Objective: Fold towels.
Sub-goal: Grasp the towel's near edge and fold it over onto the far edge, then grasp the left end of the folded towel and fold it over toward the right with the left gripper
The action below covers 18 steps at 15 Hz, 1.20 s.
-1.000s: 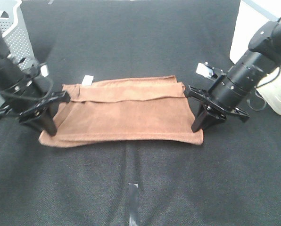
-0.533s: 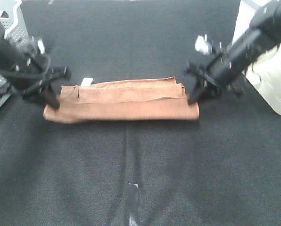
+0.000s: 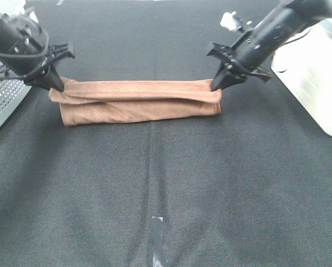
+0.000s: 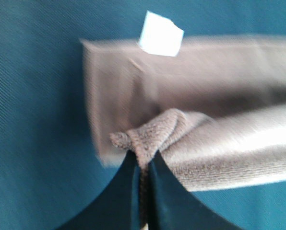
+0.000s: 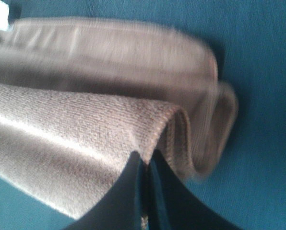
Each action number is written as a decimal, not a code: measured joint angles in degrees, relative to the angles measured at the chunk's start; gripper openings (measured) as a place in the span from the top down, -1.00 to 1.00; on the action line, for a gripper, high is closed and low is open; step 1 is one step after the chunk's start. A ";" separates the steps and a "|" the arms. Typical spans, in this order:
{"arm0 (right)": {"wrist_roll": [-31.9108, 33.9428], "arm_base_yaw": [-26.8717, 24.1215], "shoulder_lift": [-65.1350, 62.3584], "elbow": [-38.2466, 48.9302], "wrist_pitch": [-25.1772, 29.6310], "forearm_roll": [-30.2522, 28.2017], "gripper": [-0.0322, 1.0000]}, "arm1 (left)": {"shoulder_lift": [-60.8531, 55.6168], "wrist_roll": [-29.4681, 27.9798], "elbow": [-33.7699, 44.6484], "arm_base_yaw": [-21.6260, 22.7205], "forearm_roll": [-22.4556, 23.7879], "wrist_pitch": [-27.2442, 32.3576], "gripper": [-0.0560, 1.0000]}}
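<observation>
Stage: lengthwise fold nearly closed | reddish-brown rectangular terry towel [image 3: 138, 103]: narrow band on black fabric table [image 3: 166, 183], upper layer raised at both ends | left gripper [image 3: 53, 84]: pinching one end | right gripper [image 3: 217, 84]: pinching the other | remaining, judged: lay down, release, fold crosswise

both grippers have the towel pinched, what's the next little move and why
The left gripper and right gripper each pinch a corner of the towel, raised over its lower layer. So probably lower both together to lay the held edge along the far hem.
</observation>
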 joint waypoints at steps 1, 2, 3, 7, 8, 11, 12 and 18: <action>0.00 0.00 2.92 -2.01 -0.11 -0.11 0.94 | 3.78 0.00 -2.46 0.00 -0.06 -0.06 0.87; 0.00 0.00 4.64 -2.58 -0.40 -0.17 0.94 | 6.13 0.00 -4.13 -0.06 -0.46 0.46 0.87; 0.00 0.00 5.73 -2.69 -0.63 -0.17 0.93 | 8.02 0.00 -5.44 -0.06 -1.43 1.38 0.85; 0.00 0.00 6.47 -3.90 -1.60 -0.40 -0.09 | 10.54 0.00 -6.25 -0.06 -2.06 2.12 0.01; 0.00 0.00 6.47 -4.76 -1.43 -0.52 -0.37 | 10.26 0.00 -6.30 -0.06 -2.12 1.55 -0.34; 0.23 0.00 5.27 -5.21 -0.86 -1.60 -0.66 | 9.11 -1.03 -6.42 -0.06 -1.15 1.09 -0.67; 1.09 0.00 4.47 -5.21 -0.69 -2.29 -0.67 | 9.11 -2.12 -6.47 -0.06 -0.11 1.09 -0.69; 1.55 0.00 3.78 -5.39 -0.29 -4.24 -0.68 | 12.95 -2.58 -6.47 -0.97 -3.15 -1.26 -0.69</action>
